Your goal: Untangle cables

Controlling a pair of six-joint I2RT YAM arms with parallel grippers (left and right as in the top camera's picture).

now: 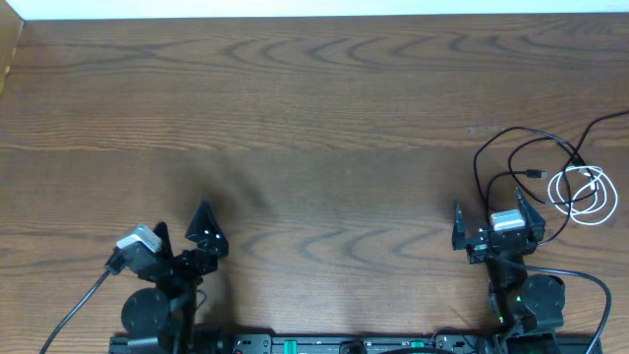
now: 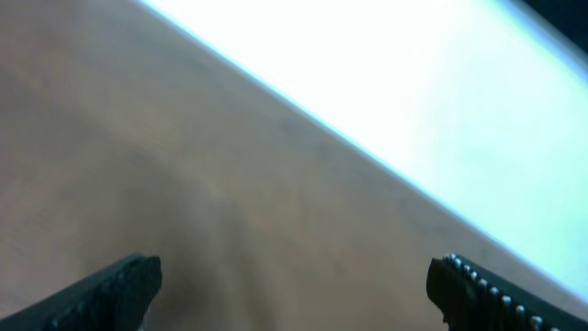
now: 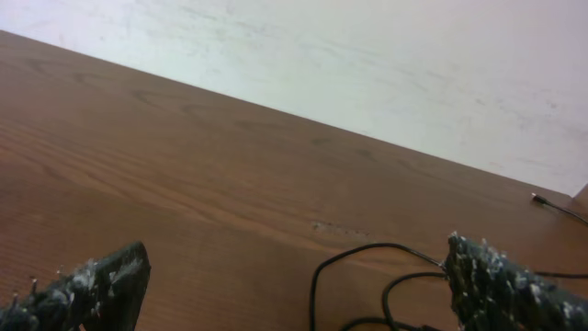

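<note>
Overhead and wrist views of the brown wood-grain table (image 1: 295,118), with every place given from my right claw (image 1: 489,211). That claw is held well above the near edge of the table with its two black fingers spread wide and nothing between them, and its own camera (image 3: 294,276) shows the same gap over bare wood. The thin black cords (image 1: 536,132) lie in loose overlapping loops just beyond it and out to its right; one loop (image 3: 367,248) curves in close by its right-hand finger (image 3: 505,285). The thin white cord (image 1: 562,197), wound in a small flat coil, rests further right of the claw, near the table's right edge, and black cord crosses it. My left claw (image 1: 182,224) is well apart to the left, fingers likewise wide and empty; its wrist view (image 2: 294,276) is blurred and shows only wood and a pale band
</note>
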